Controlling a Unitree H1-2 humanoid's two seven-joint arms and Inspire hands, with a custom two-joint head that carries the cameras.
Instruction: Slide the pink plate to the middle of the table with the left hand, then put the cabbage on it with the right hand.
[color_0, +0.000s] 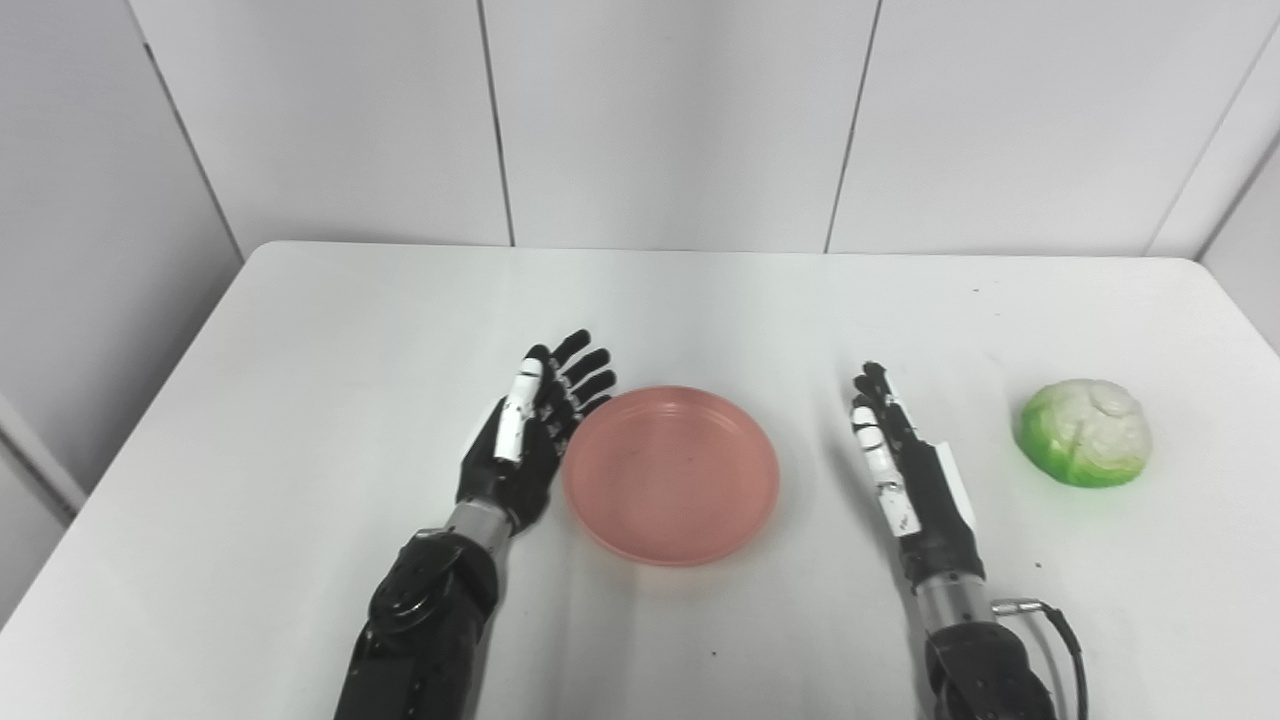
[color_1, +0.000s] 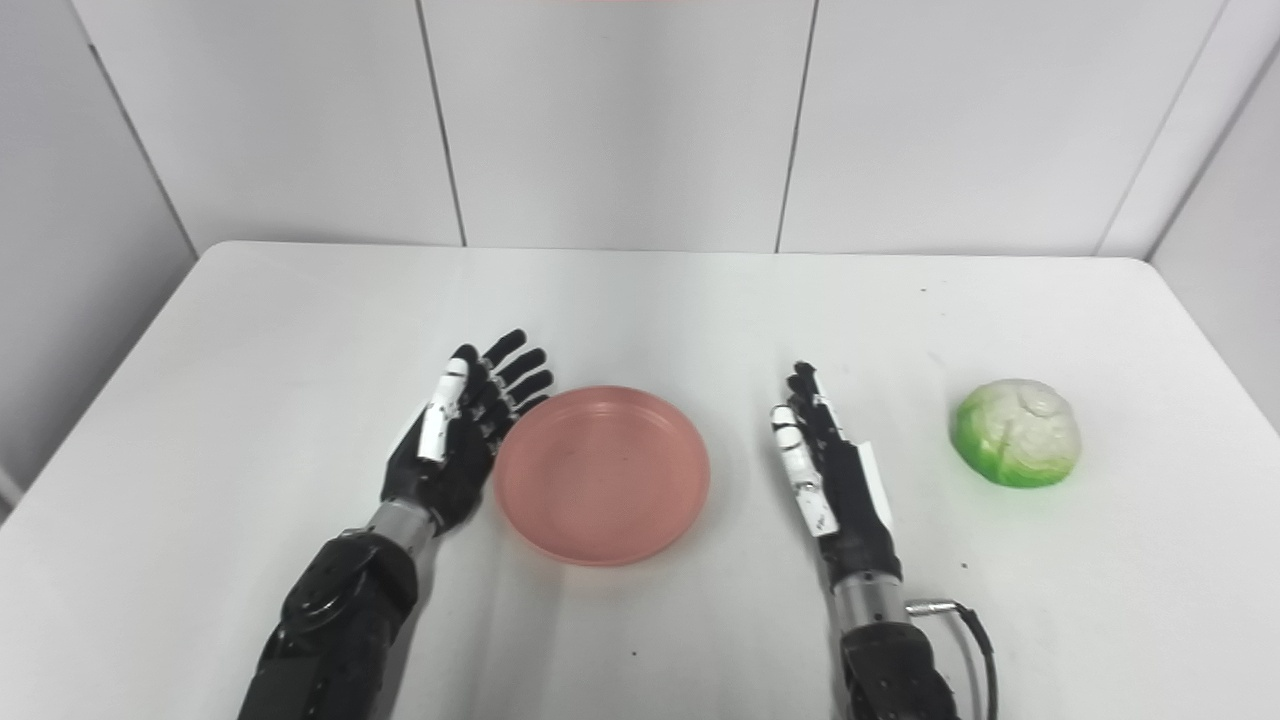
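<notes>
White table (color_0: 300, 400): pink plate (color_0: 670, 475) central, cabbage (color_0: 1085, 432) near right edge.

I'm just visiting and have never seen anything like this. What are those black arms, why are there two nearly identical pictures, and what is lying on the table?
The black arms belong to a humanoid robot, and each ends in a mechanical hand with fingers and a thumb. The two pictures come from two cameras side by side on its head, like a pair of eyes, so they show the same scene from slightly different spots.

On the white table lies an empty pink plate near the middle and a green and white cabbage off to the right.

The left hand is open right beside the plate's left edge. The right hand is also open, between plate and cabbage, apart from both. Neither hand holds anything.
</notes>
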